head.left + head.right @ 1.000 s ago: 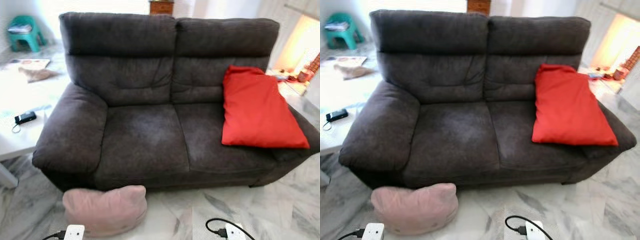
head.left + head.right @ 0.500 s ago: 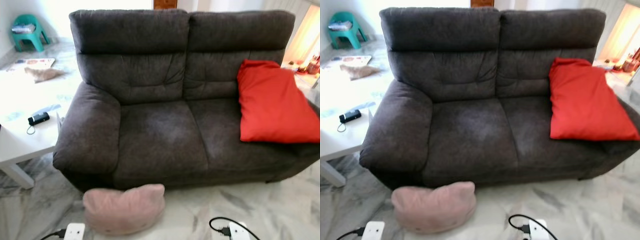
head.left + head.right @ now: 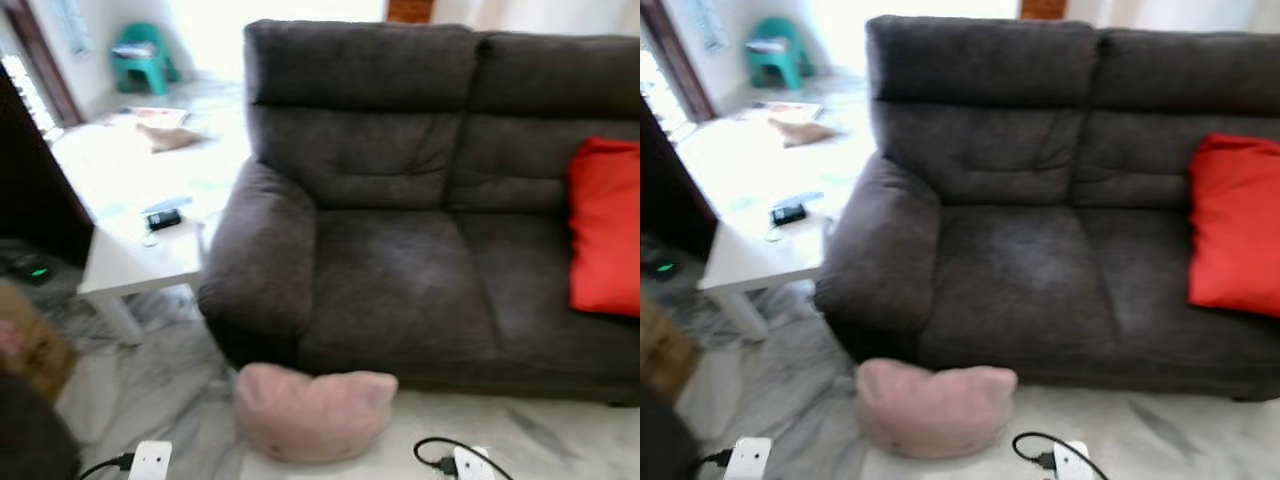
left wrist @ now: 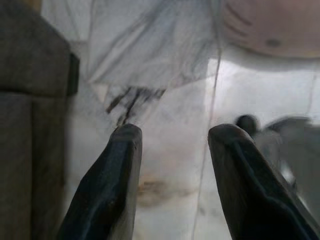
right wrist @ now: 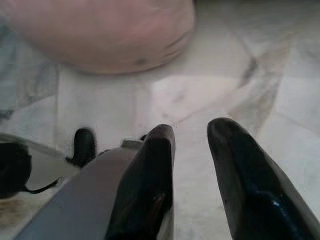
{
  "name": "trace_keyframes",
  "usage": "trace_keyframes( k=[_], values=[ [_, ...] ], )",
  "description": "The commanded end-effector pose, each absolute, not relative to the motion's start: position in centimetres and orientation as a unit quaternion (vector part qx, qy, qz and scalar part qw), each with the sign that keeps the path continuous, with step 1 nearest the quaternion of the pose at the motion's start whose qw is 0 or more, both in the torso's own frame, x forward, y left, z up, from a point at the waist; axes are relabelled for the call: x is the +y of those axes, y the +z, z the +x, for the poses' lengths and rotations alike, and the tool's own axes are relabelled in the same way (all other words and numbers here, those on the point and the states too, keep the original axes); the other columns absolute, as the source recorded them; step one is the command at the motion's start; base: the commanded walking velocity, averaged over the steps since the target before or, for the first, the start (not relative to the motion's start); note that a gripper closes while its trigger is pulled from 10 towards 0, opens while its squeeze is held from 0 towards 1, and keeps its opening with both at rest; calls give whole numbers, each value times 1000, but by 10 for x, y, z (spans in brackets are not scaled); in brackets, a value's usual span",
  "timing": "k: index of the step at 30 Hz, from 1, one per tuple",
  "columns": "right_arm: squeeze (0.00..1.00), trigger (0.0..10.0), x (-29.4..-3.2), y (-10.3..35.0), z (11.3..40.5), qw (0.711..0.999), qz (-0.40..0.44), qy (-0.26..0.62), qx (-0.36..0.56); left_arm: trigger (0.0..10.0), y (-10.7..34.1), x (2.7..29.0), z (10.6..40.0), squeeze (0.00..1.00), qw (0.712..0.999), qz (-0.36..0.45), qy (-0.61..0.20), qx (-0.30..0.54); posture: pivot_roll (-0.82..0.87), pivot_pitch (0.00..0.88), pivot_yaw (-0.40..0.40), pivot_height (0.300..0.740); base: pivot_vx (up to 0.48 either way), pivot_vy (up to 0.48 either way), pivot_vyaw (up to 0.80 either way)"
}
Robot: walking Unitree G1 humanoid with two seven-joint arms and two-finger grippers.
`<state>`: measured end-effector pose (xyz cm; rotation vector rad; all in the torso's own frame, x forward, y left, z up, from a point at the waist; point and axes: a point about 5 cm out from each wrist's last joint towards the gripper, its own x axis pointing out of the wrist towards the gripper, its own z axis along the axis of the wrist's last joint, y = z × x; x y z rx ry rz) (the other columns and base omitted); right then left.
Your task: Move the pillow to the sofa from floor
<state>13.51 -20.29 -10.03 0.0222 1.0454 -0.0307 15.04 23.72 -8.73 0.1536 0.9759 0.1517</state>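
A pale pink pillow (image 3: 312, 410) lies on the marble floor, against the front of the dark grey sofa (image 3: 400, 270), below its left armrest. My left gripper (image 4: 176, 131) hangs open over bare floor, the pillow (image 4: 270, 25) a short way beyond its fingertips. My right gripper (image 5: 191, 127) is also open and holds nothing, with the pillow (image 5: 100, 30) ahead of it. Both wrists show as white blocks with black cables at the bottom edge of the eye views, near the pillow.
A red cushion (image 3: 605, 230) leans on the sofa's right seat. A low white table (image 3: 130, 260) with a small black device (image 3: 163, 218) stands left of the sofa. Dark furniture (image 3: 30, 190) and a brown object (image 3: 30, 350) sit at far left. A teal chair (image 3: 140, 60) is at the back.
The whole picture has shifted right, so the camera has turned left. The pillow lies where it was against the sofa. More of the table and the left side of the room shows.
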Motion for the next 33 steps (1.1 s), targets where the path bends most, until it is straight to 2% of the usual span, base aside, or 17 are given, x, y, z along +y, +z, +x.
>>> trace_keyframes(
  k=[1, 14, 18, 28, 33],
  values=[
    [0, 10000, -204, -100, 136, 868, 12, -20, 497, 10000, -86, 238, 154, 0, 878, 82, 68, 466, -4, 0, -33, 740, 0, 0, 0],
    [0, 10000, -207, -97, 142, 872, 12, -32, 489, 10000, -85, 239, 155, 0, 882, 64, 65, 463, 4, 0, -41, 740, 0, 0, 0],
    [0, 10000, -209, -95, 146, 875, 12, -41, 482, 10000, -83, 235, 161, 0, 886, 68, 44, 457, 6, 0, -44, 740, 0, 0, 0],
    [0, 10000, -225, -87, 159, 883, 23, -77, 462, 10000, -69, 216, 201, 0, 903, 82, 6, 421, 1, 0, -54, 740, 0, 0, 0],
    [0, 10000, -231, -87, 156, 882, 17, -80, 465, 10000, -71, 208, 201, 0, 904, 78, 1, 420, -26, 0, -43, 740, 0, 0, 0]
  ],
)
